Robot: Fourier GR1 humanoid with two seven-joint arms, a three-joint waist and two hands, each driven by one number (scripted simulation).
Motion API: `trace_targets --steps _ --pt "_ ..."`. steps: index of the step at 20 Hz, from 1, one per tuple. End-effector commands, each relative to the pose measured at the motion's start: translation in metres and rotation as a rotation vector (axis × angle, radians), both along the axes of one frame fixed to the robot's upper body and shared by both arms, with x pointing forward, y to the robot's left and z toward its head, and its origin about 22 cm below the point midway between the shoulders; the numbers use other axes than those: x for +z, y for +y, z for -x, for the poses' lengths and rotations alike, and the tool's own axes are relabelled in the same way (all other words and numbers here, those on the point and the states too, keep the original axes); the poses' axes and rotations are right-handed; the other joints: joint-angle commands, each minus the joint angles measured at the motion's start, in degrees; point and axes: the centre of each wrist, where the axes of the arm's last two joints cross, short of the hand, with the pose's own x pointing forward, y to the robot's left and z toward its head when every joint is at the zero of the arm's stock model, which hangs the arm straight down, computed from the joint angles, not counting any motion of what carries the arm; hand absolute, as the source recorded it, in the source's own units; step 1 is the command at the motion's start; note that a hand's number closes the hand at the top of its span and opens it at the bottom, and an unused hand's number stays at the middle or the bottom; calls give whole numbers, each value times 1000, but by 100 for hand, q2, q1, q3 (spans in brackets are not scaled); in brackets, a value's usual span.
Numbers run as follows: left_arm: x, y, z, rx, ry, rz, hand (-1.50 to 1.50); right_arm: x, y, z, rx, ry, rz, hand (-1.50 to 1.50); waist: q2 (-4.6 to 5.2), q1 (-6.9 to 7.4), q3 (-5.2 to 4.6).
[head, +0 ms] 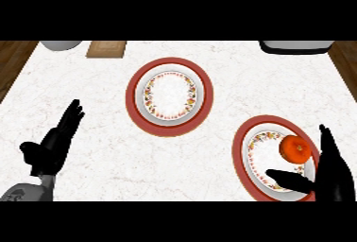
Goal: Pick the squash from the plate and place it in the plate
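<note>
Two red-rimmed plates: squash sits on near-right plate, round, no clear long axis, right hand open around it untouching, left hand open, far plate bare.

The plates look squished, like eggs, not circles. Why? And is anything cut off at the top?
In the head view the camera looks down at a slant, so the empty plate and the plate holding the squash appear taller than wide. At the top edge of the head view, a grey object, a wooden board and a dark-rimmed object are cropped.
</note>
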Motion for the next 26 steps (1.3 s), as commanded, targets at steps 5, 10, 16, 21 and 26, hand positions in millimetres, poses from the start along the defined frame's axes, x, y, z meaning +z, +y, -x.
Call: trace_targets --steps 5,10,16,21,26 --pt "4 9 -4 0 -6 -10 0 11 -7 -9 -56 197 4 -150 8 18 16" --pt "12 -20 -7 -4 1 28 0 -5 -16 -19 -76 327 45 -150 11 40 20" --pt "-17 -13 11 -8 9 -1 0 -7 -25 -30 -51 332 3 -150 7 28 18" --pt "5 -1 1 -15 -2 -7 0 -31 -20 -42 -66 355 28 -150 7 40 19" --pt "-6 -14 -9 0 -12 -3 0 -46 -27 -47 -91 390 38 -150 9 21 18"
